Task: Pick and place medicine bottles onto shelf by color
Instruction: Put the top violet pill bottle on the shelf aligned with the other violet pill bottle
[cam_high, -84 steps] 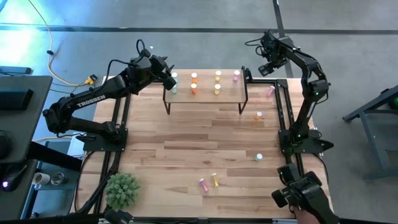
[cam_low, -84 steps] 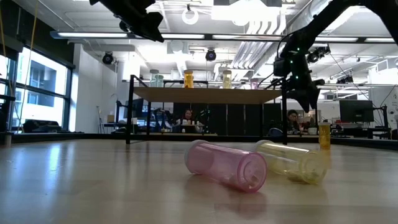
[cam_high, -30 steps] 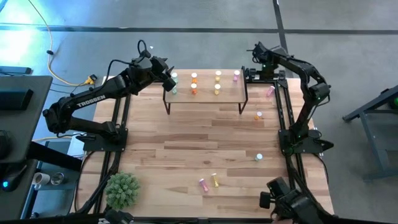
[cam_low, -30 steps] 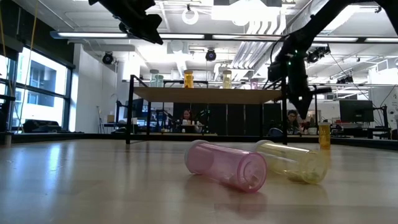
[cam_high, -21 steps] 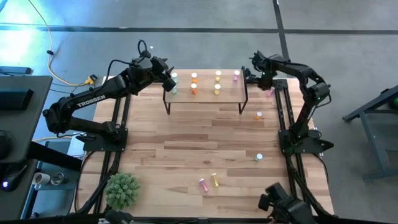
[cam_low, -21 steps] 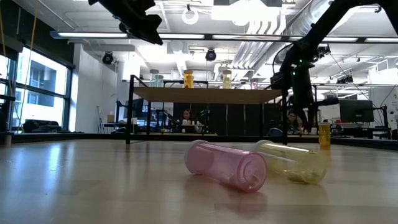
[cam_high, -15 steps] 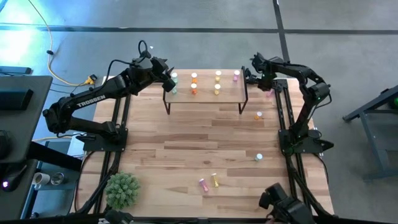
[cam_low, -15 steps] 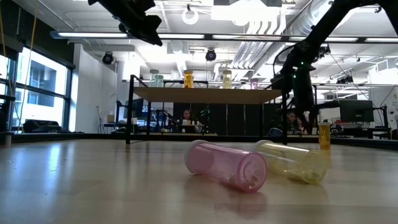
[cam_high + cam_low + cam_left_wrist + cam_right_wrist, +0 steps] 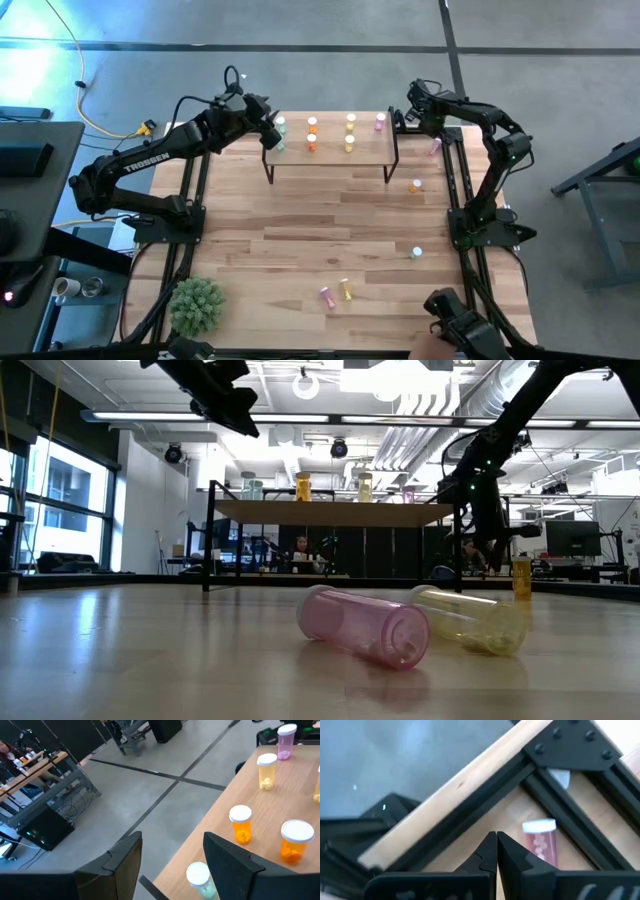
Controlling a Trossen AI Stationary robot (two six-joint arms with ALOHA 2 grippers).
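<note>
The light-wood shelf [image 9: 330,150] stands at the table's far side. On it stand green [image 9: 280,123], orange [image 9: 312,143], yellow [image 9: 350,143] and pink [image 9: 380,121] bottles with white caps. My left gripper [image 9: 272,127] hovers open above the shelf's left end, over a green bottle [image 9: 200,877], touching nothing. My right gripper [image 9: 420,112] is shut and empty, just off the shelf's right end. It is above a pink bottle [image 9: 540,844] that lies on its side on the table [image 9: 434,146].
An orange bottle [image 9: 416,185] and a green one [image 9: 416,253] stand on the table's right side. A pink [image 9: 365,625] and a yellow bottle [image 9: 470,620] lie near the front edge. A green plant [image 9: 196,305] sits front left. Black frame rails [image 9: 570,827] run beside the lying pink bottle.
My right gripper has come down a little and gone slightly toward the table's front edge, staying near the shelf's right end and the lying pink bottle. It has closed. No bottle has moved.
</note>
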